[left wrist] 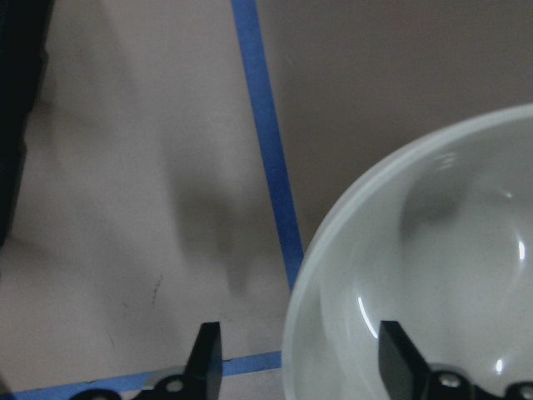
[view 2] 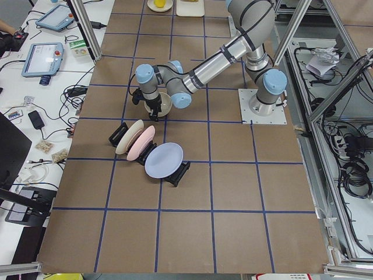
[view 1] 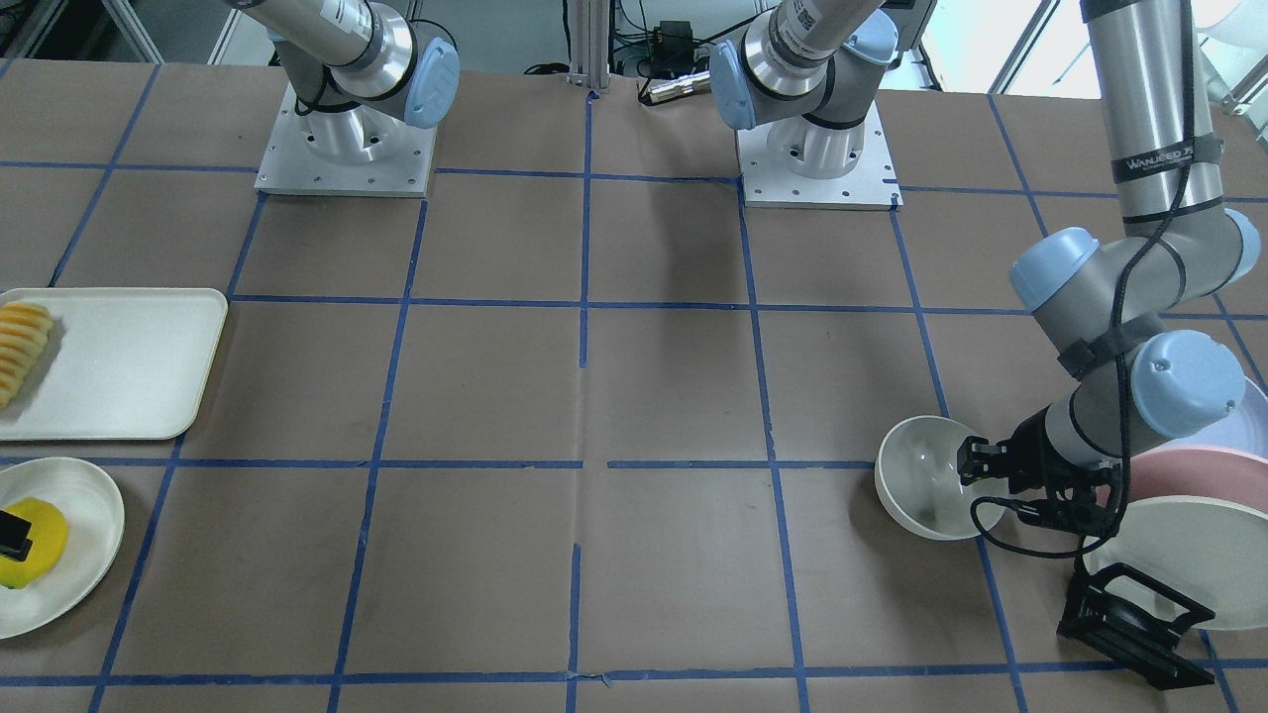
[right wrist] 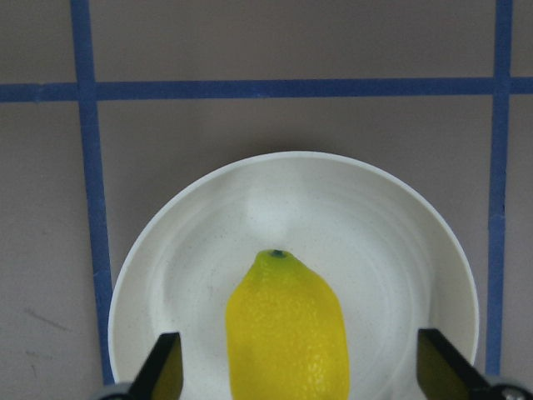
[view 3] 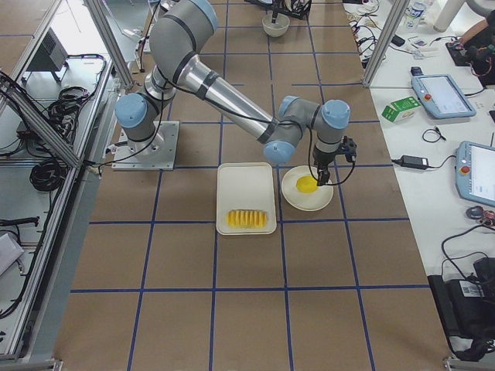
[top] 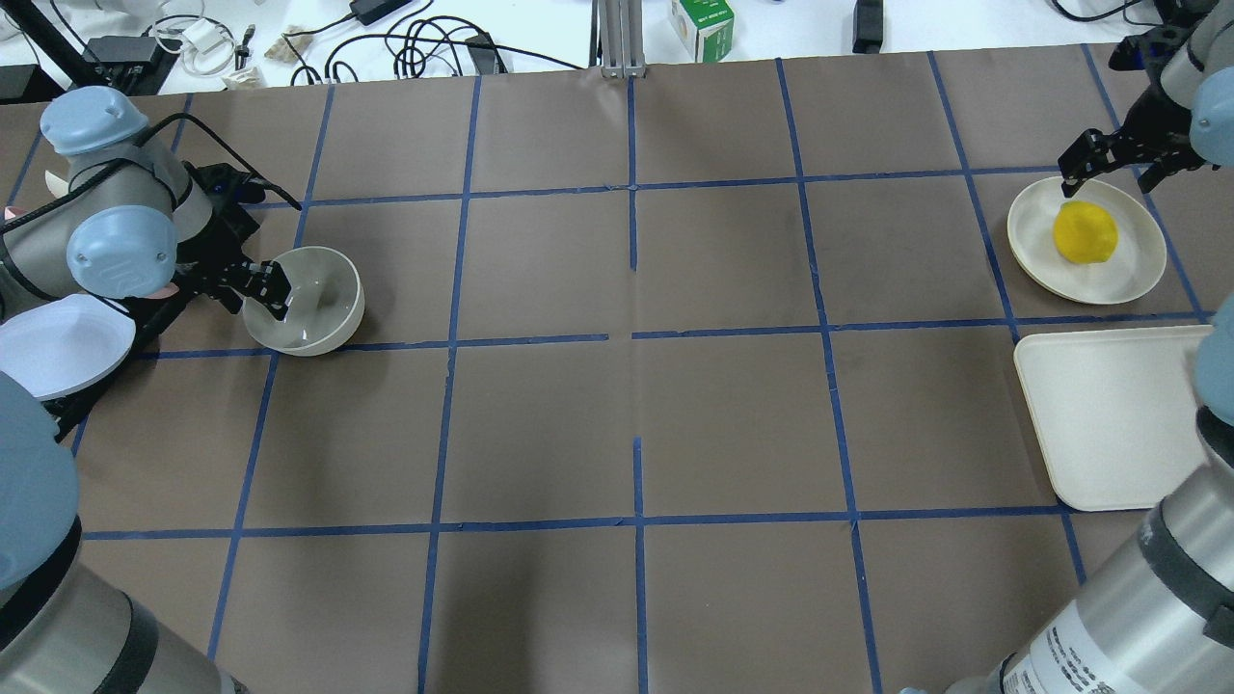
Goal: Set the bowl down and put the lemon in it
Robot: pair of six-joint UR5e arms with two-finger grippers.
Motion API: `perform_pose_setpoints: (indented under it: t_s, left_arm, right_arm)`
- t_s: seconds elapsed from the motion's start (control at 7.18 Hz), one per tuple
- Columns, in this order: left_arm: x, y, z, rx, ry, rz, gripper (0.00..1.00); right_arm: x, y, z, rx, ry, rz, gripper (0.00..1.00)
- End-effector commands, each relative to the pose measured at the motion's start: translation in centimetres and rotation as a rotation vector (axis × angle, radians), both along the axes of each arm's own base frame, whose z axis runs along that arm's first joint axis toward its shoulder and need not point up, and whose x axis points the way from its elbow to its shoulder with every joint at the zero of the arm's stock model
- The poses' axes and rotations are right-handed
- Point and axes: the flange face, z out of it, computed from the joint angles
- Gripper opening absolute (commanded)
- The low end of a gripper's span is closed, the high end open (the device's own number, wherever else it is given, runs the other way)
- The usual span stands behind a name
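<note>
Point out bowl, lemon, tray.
bowl (top: 318, 289): overhead view, inner wall.
lemon (top: 1085, 231): overhead view, top of the peel.
tray (top: 1109, 424): overhead view, bare middle.

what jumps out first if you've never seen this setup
The bright yellow lemon lies on a cream plate at the table's right end, with the right gripper open over it. At the opposite end, the left gripper stands open astride the rim of the off-white bowl, beside a rack of pastel plates.
</note>
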Motion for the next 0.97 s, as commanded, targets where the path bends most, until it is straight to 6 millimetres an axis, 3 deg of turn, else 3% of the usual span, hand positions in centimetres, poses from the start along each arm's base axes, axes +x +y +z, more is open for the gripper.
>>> perform_pose_setpoints:
  t_s: [0.0,0.14,0.28,0.42,0.56,0.7,0.84]
  left_arm:
    - [-0.2,0.0,-0.3,-0.005,0.024,0.003,0.0]
    - [-0.5,-0.1,-0.2,-0.023,0.067,0.022,0.0]
    - [-0.5,-0.2,0.8,-0.036,0.061,0.057,0.0]
    - [0.0,0.0,2.2,-0.046,0.064,0.094,0.0]
    - [-1.2,0.1,3.8,-0.059,0.155,0.102,0.0]
    - [-2.9,0.4,5.7,-0.053,0.176,0.118,0.0]
    - [-6.2,0.5,6.0,-0.06,0.262,0.194,0.0]
  right_arm:
    - [-0.2,-0.1,-2.8,0.037,-0.019,-0.013,1.0]
    - [-0.1,-0.1,-3.7,0.047,-0.033,-0.015,1.0]
    - [0.0,-0.1,-4.0,0.048,-0.042,-0.007,0.94]
    - [-0.1,-0.1,-4.7,0.06,-0.045,-0.007,0.95]
    - [-0.1,-0.1,-5.4,0.072,-0.049,0.002,0.93]
    - [-0.2,-0.1,-4.9,0.075,-0.042,0.002,0.46]
    - [-0.3,-0.2,-4.1,0.078,-0.037,-0.001,0.06]
